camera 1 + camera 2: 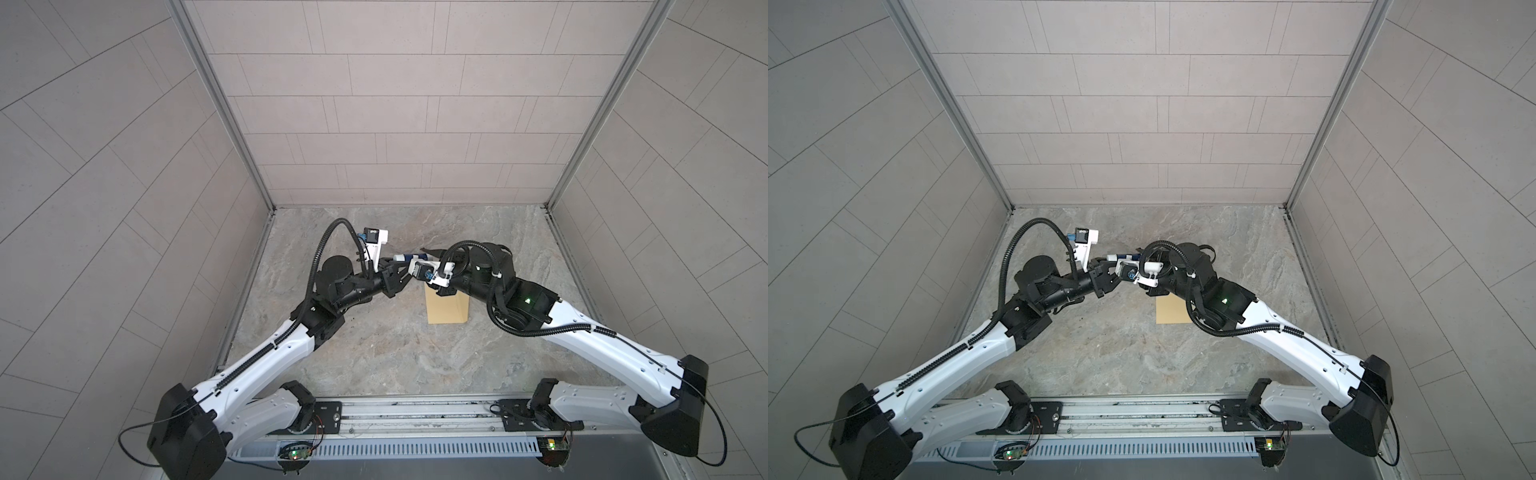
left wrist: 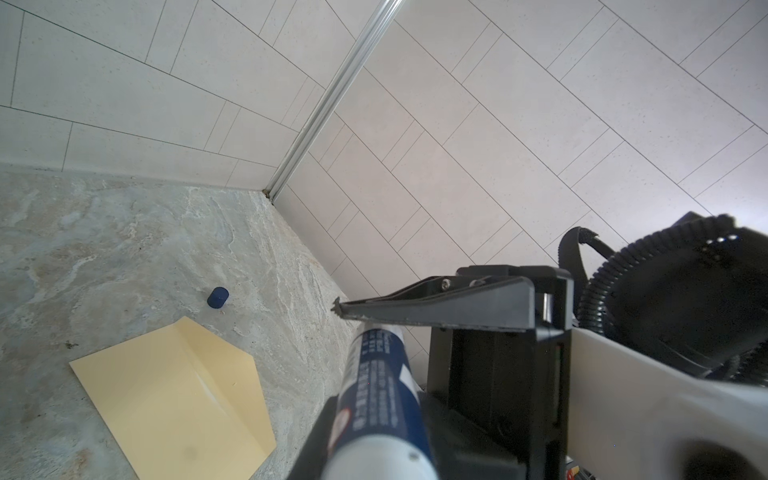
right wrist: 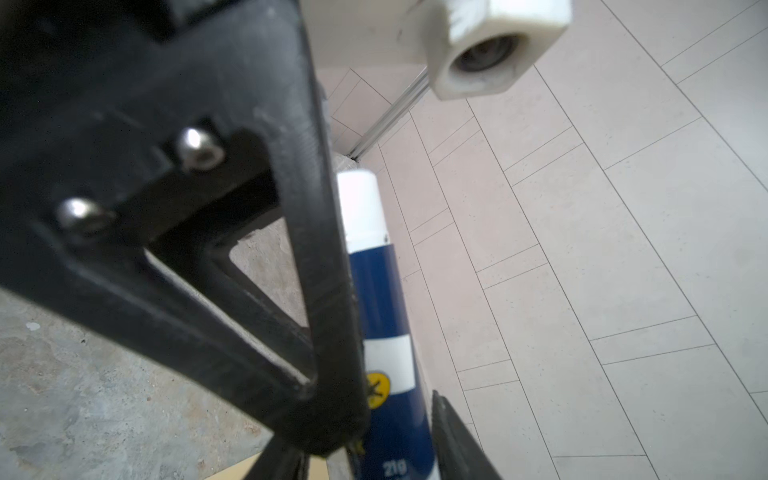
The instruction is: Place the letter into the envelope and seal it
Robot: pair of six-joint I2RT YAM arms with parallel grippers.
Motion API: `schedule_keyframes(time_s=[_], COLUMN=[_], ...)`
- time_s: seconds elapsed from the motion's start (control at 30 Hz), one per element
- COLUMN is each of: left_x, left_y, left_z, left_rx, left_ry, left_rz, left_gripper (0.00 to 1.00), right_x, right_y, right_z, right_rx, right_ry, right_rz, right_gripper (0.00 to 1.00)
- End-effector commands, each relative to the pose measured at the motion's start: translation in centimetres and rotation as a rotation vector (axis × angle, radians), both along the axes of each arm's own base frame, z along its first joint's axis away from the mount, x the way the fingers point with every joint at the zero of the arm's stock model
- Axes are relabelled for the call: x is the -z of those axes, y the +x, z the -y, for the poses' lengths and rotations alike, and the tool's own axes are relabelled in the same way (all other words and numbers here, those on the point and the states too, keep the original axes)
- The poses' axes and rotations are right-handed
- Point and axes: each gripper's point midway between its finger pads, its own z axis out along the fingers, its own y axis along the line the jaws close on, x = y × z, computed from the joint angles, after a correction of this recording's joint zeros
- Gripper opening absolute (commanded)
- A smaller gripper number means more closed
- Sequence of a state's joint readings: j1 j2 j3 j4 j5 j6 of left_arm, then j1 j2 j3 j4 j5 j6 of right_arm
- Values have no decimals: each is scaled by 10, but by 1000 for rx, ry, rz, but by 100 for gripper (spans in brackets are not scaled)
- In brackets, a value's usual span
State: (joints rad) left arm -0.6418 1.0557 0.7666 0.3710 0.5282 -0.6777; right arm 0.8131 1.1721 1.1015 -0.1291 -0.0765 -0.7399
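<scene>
**A:** The envelope (image 1: 448, 316), where is it lying?

**B:** It is lying flat on the tabletop (image 1: 374, 353), below the right pincer (image 1: 423, 257) and a little to its near side. In both top views its far end is disappearing under that arm's wrist. In the left wrist view its flap (image 2: 224, 374) is lying open, unfolded flat on the stone surface.

**A:** And what are the pincers doing?

**B:** They are meeting tip to tip in the air, with a blue-and-white glue stick (image 2: 374, 382) hanging between them. The left pincer (image 1: 400, 267) is gripping it at a narrow opening. The stick is running lengthwise along its finger (image 3: 324, 291), with the white end pointing back toward the left wrist.

**A:** Is the right one gripping it too?

**B:** One of its fingers (image 2: 436, 305) is lying over the stick's blue end, and another (image 3: 453, 444) is sitting right at the edge of the blue body. Whether it is actually clamping, I cannot tell.

**A:** Is anything else lying down there?

**B:** A small dark-blue cap (image 2: 217, 297) is sitting on the tabletop below the pincers. It is near the envelope's flap end but not touching it.
</scene>
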Motion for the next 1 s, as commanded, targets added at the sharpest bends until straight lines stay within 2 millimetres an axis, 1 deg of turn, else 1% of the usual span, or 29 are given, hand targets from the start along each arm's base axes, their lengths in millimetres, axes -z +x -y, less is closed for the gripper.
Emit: schedule_keyframes(time_s=[0.0, 0.17, 0.23, 0.27, 0.4, 0.5, 0.6, 0.7, 0.77, 0.97], left_x=[-21, -21, -22, -23, -33, -46, -58, -67, -71, -77], left_y=[-2, 0, 0, 1, 5, 4, 1, -4, -7, -9], left_z=[3, 3, 3, 2, -4, -10, -17, -24, -27, -26], left_rx=[17, 11, 7, 1, -44, -75, -93, -106, -109, -99], left_ry=[-22, -22, -23, -26, -58, -121, -190, -243, -266, -289], left_rz=[61, 56, 56, 59, 94, 141, 190, 242, 268, 294], left_gripper=[0, 0, 0, 4, 33, 47, 59, 67, 70, 71], right_x=[-7, -8, -10, -13, -28, -37, -43, -46, -49, -52], right_y=[-5, -5, -4, -3, -1, -2, -3, -5, -7, -11], right_z=[-3, -4, -4, -4, -2, 0, 2, 3, 3, -4], right_rx=[-17, -12, 1, 15, 76, 99, 109, 106, 96, 59], right_ry=[0, 34, 72, 104, 323, 481, 597, 689, 736, 818], right_rz=[6, -21, -43, -55, -144, -203, -255, -298, -321, -411], right_gripper=[32, 9, 2, 0, 0, 0, 0, 0, 0, 0])
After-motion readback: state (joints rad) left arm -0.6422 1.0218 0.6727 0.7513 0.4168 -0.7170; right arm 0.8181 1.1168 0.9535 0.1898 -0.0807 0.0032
